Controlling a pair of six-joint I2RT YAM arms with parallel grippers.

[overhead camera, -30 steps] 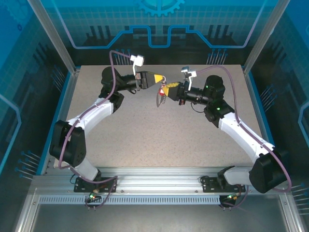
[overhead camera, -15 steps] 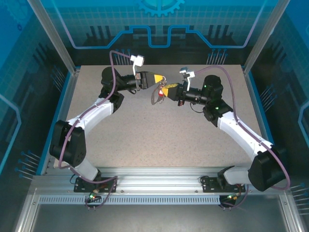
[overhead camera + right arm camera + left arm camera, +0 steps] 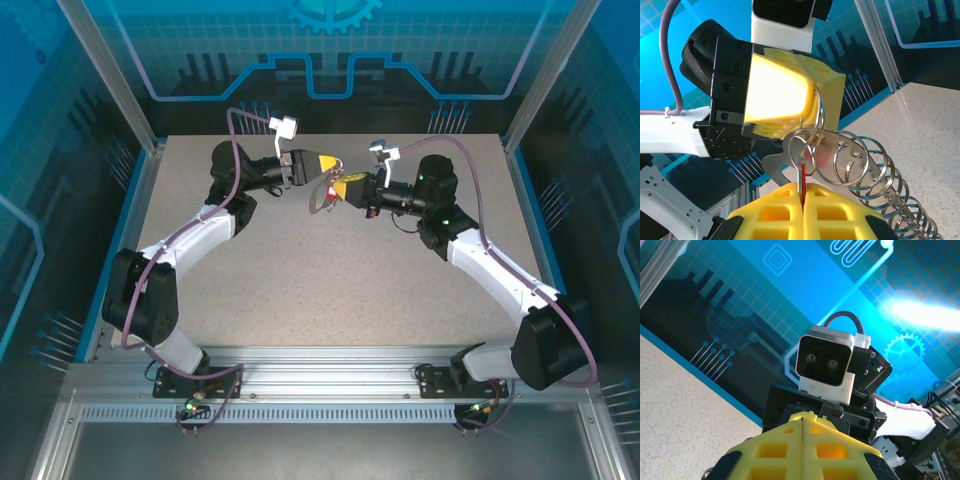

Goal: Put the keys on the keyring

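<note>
Both grippers meet above the far middle of the table. My left gripper is shut on a thin silver ring of the keyring, and the ring's edge shows as a thin metal line between its yellow fingers. The keyring hangs below the two tips as a flat metal plate with a row of silver and teal rings. My right gripper is shut on the red key, seen edge-on, and holds its top against the small rings. My right gripper sits just right of the left tip.
The speckled tabletop lies below both arms. Blue printed walls and metal frame posts enclose it. The right arm's wrist camera faces the left wrist view at close range.
My right gripper has shifted a little to the left, closer to the left gripper, and the hanging keyring has swung left with it. The left arm has stayed put.
</note>
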